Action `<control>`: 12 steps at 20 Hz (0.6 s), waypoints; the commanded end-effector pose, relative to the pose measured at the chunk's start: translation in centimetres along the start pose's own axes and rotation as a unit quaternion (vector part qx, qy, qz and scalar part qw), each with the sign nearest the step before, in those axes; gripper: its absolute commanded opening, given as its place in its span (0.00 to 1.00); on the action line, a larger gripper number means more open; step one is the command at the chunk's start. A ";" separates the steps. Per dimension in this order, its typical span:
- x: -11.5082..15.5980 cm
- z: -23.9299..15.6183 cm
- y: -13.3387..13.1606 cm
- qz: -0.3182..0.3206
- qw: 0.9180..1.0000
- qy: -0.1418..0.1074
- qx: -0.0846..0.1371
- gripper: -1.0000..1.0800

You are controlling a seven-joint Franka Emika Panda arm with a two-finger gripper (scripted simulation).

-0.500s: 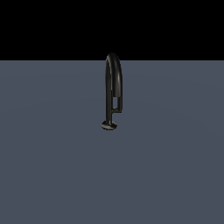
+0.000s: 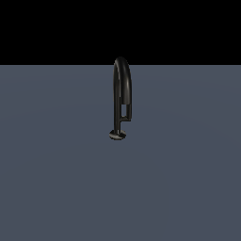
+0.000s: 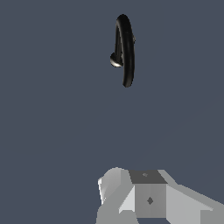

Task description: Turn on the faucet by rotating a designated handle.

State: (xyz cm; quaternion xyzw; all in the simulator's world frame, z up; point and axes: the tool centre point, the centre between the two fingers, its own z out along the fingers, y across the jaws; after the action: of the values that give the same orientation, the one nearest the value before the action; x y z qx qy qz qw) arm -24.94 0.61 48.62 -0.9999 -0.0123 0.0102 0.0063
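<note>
The faucet (image 2: 120, 96) is a slim glossy black tap with a tall arched spout, standing upright on a small round base on the grey surface. The handle (image 2: 127, 117), a short thin black lever, branches off the stem just above the base, under the spout's end. In the wrist view the faucet (image 3: 127, 48) is seen from above, and I cannot pick out the handle there. Grey and white parts of my gripper (image 3: 140, 197) show at that picture's edge, well away from the faucet. Its fingertips are cut off. The arm does not show in the exterior view.
A flat grey-blue surface (image 2: 61, 179) spreads all around the faucet, with a black background behind its far edge. Nothing else stands on it.
</note>
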 end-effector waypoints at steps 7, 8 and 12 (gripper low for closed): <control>2.7 0.4 -0.3 0.029 0.999 -0.032 0.027 0.00; 3.2 0.4 -0.3 0.034 0.998 -0.038 0.031 0.00; 5.3 0.8 -0.4 0.056 0.995 -0.063 0.052 0.00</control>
State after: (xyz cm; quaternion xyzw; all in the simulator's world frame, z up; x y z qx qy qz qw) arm -20.51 1.08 47.90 -0.9961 0.0352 0.0642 0.0494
